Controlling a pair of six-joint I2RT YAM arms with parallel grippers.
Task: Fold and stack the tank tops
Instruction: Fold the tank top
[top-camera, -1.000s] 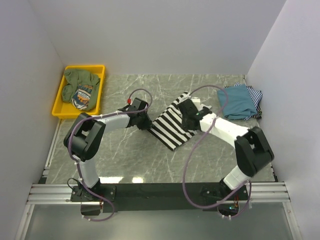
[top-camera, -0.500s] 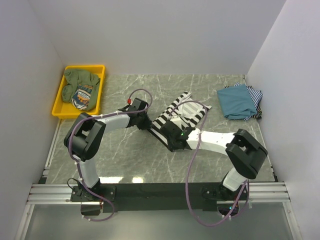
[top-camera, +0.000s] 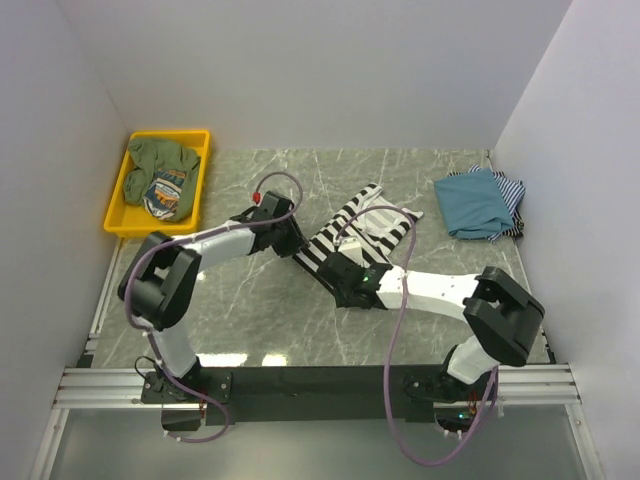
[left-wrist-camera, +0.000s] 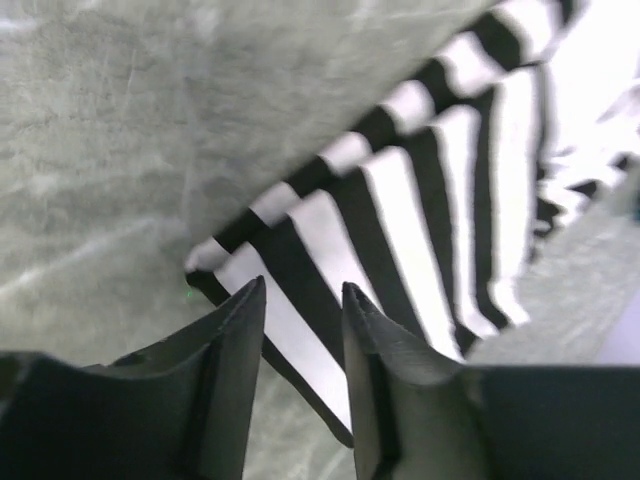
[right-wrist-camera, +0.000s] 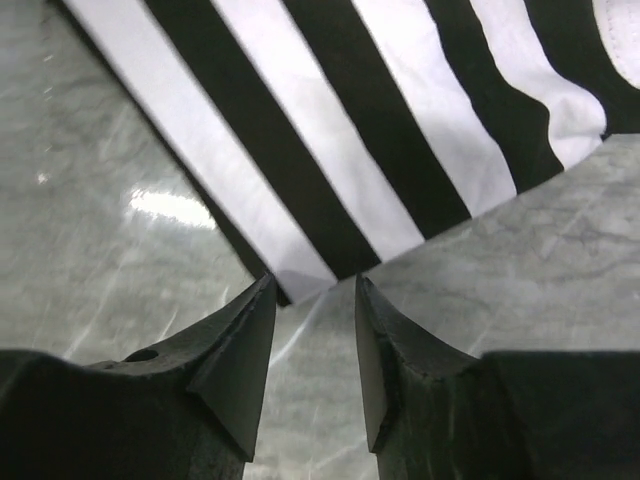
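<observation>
The black-and-white striped tank top lies spread on the marble table between my arms. My left gripper is at its left edge. In the left wrist view the jaws stand apart over the hem, with striped cloth showing in the gap. My right gripper is at the top's near corner. Its open jaws straddle the corner tip of the cloth, with bare marble between them. A folded teal-blue tank top lies at the far right on a thin-striped one.
A yellow tray holding green clothes sits at the far left. White walls close in the back and both sides. A black rail with both arm bases runs along the near edge.
My right gripper left the top's far part and came down to its near corner. The top still lies spread about as far toward the back. The left jaws have widened at the left edge.
</observation>
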